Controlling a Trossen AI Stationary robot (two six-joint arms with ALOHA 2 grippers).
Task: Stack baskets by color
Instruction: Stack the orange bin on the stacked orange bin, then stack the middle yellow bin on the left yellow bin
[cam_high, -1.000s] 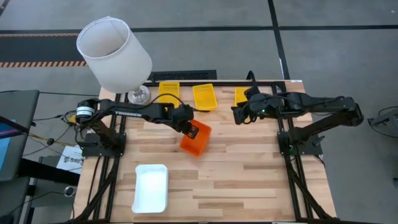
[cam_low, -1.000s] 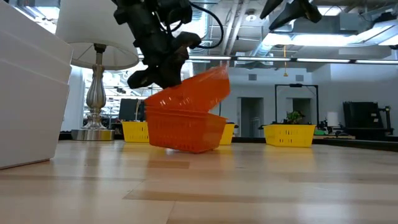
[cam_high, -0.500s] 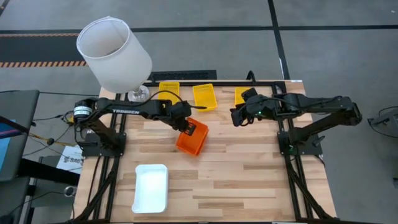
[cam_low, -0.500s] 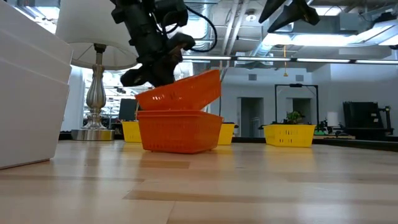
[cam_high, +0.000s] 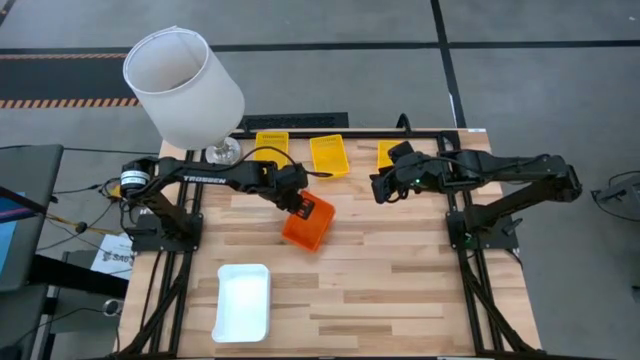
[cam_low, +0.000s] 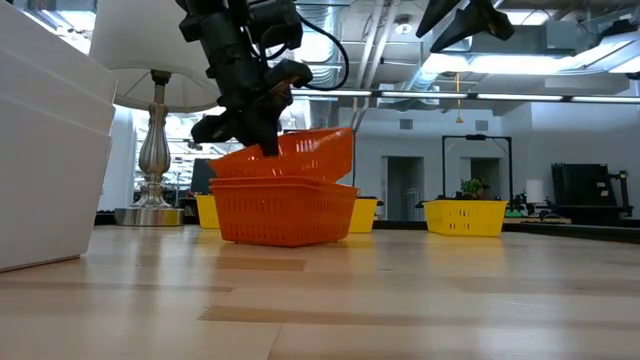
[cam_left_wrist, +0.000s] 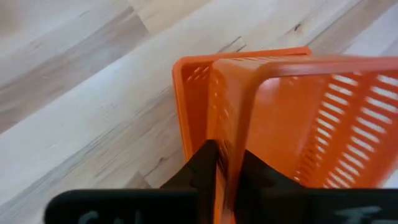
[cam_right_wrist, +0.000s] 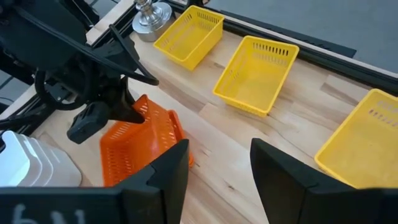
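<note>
Two orange baskets stand mid-table. The lower one lies flat on the wood, and the upper one sits tilted in it. My left gripper is shut on the upper one. Three yellow baskets rest on their bottoms along the far edge. White baskets lie near the front left. My right gripper hangs open, high over the far right, with nothing between its fingers. My left gripper pinches one wall of the upper orange basket between its two fingers, one on each face, close to a corner. The fingers slant down from above. The basket is tilted, with its held side low in the lower basket and its other side raised.
A lamp with a big white shade stands on its metal foot at the far left corner. Bare wood stretches across the table's middle and near right. A black strip lies behind the far edge.
My left gripper has carried the upper orange basket a little toward the table's left and far edges and downward. The lower basket has slid and turned a little on the table. The upper basket has sunk deeper into it and is less tilted.
</note>
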